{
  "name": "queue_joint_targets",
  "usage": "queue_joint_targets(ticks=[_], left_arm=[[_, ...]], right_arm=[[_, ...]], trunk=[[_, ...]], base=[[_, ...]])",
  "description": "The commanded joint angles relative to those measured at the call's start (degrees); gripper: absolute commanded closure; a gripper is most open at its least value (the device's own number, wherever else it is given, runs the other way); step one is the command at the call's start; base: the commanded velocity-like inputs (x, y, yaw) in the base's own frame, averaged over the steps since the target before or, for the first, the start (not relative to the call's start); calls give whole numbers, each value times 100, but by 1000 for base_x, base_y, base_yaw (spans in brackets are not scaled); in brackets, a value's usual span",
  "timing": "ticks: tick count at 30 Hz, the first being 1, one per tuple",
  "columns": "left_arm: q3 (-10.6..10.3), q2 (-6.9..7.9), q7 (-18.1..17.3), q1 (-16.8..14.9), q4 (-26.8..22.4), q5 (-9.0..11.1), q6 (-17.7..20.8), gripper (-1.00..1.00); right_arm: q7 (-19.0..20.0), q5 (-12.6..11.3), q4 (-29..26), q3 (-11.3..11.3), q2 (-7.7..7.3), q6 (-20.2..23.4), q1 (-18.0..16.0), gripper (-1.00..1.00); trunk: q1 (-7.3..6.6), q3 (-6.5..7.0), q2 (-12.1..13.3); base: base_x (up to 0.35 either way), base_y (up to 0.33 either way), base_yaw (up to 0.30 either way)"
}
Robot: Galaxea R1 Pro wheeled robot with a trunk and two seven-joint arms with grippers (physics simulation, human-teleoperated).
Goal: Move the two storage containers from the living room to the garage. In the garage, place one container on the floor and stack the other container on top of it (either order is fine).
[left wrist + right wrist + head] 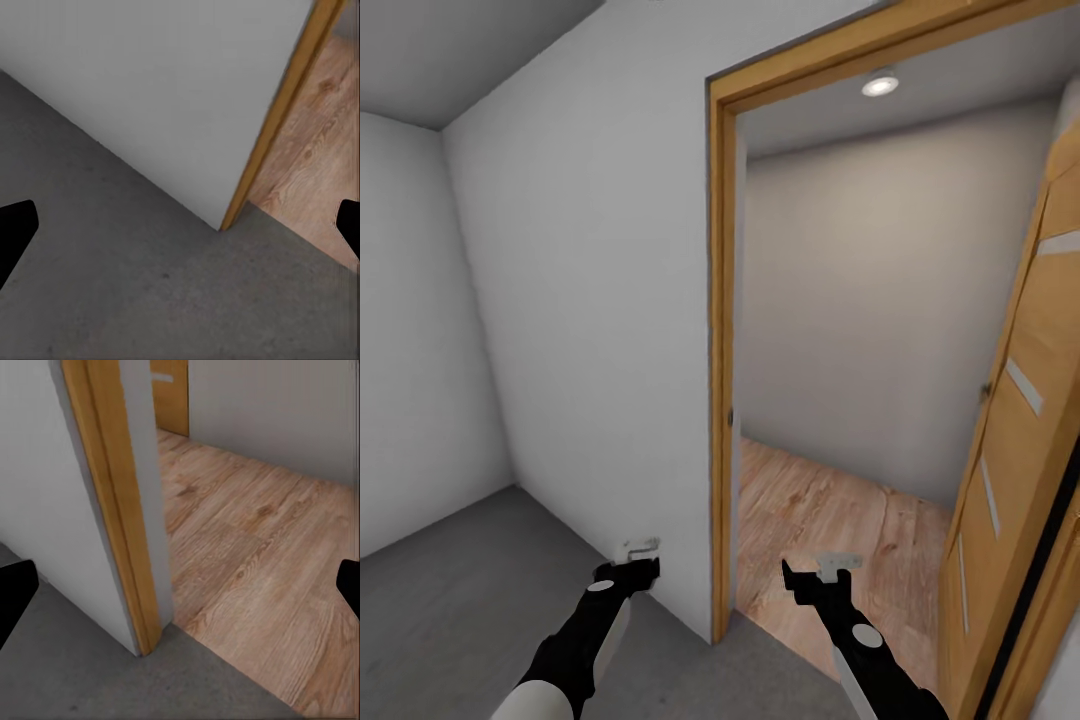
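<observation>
Both jaws spread, empty (facing doorway (830, 300)), above floor (450, 600).

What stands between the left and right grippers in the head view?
In the head view, the wooden door frame's post and the white wall's end stand between the left gripper and the right gripper, where grey concrete meets wood planks.

The floor (450, 600) is a dark grey, rough concrete surface. It extends from the white-grey walls of the garage (560, 300) to the doorway threshold. At the threshold it meets light wood plank flooring (830, 520), which continues into the adjoining room.
</observation>
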Motion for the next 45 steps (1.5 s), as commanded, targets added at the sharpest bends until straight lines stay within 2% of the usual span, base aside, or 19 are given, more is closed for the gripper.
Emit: queue_joint_targets(ticks=[1, 22, 38, 45], left_arm=[[19, -5, 1, 1, -11, -17, 32, -100], [19, -5, 1, 1, -11, -17, 29, -100], [19, -10, -17, 1, -11, -9, 21, -100], [17, -8, -25, 1, -11, -8, 23, -100]], right_arm=[[-28, -59, 1, 20, -4, -6, -3, -100], [-28, -59, 1, 22, -3, -3, -3, -100], [-32, -59, 79, 23, 3, -10, -3, -100], [-28, -59, 91, 23, 3, -10, -3, -100]], trunk=[[2, 4, -4], [2, 135, -4], [2, 142, -4], [2, 165, -4]], base=[[0, 0, -223], [0, 0, -221], [0, 0, -22], [0, 0, -183]])
